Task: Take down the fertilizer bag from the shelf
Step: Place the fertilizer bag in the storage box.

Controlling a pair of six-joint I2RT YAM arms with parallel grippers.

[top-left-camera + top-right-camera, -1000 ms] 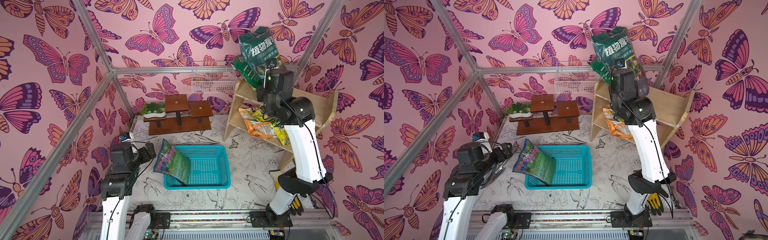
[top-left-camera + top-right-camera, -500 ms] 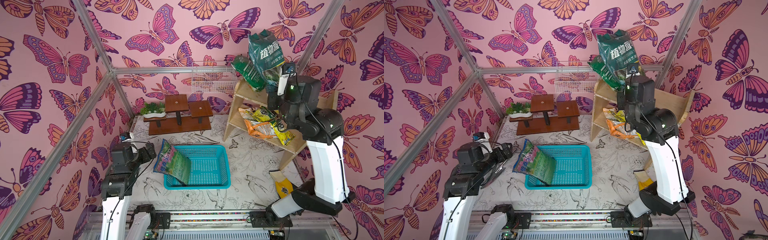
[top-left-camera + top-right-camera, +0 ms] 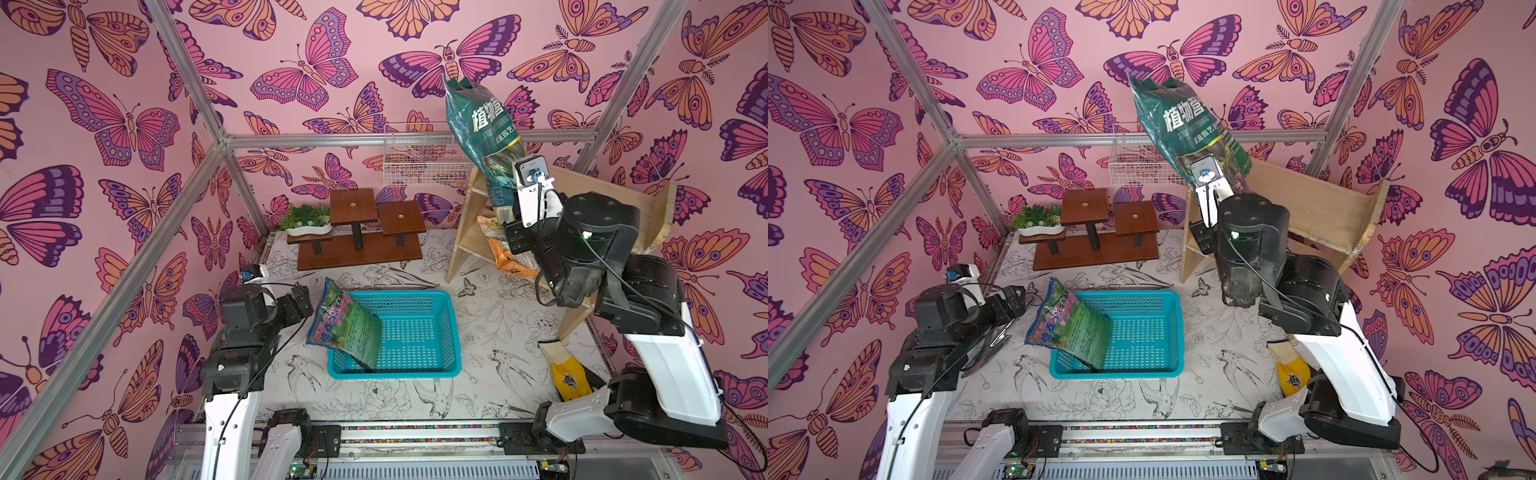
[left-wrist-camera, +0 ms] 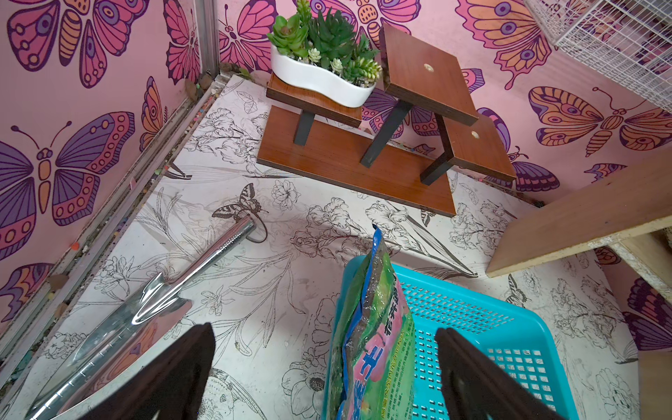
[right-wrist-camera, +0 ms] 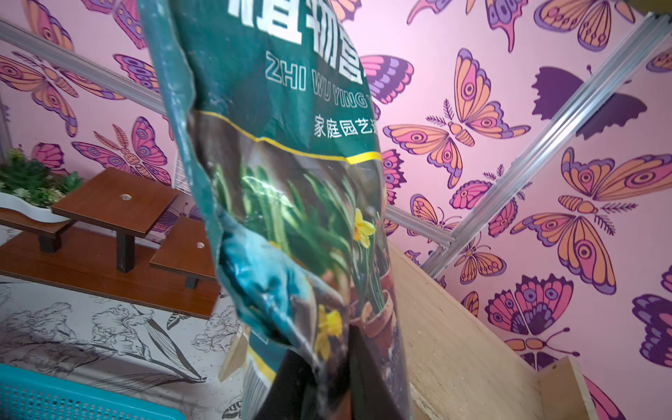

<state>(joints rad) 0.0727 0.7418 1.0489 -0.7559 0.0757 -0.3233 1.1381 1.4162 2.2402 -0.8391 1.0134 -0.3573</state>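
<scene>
Two states: right gripper (image 5: 320, 378) clamps fertilizer bag (image 5: 283, 163) bottom; left gripper (image 4: 323, 329) spread, empty.

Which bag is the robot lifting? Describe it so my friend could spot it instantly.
Find the pale plywood shelf at the right wall. Above it, the right gripper holds a tall bag by its lower end. It is the only dark green one, with big white characters.

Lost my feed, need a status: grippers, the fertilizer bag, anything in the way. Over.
Right gripper shut on dark green fertilizer bag, at its lower end. Left gripper open, holding nothing. Bag upright above pale plywood shelf. Nothing seen blocking it.
</scene>
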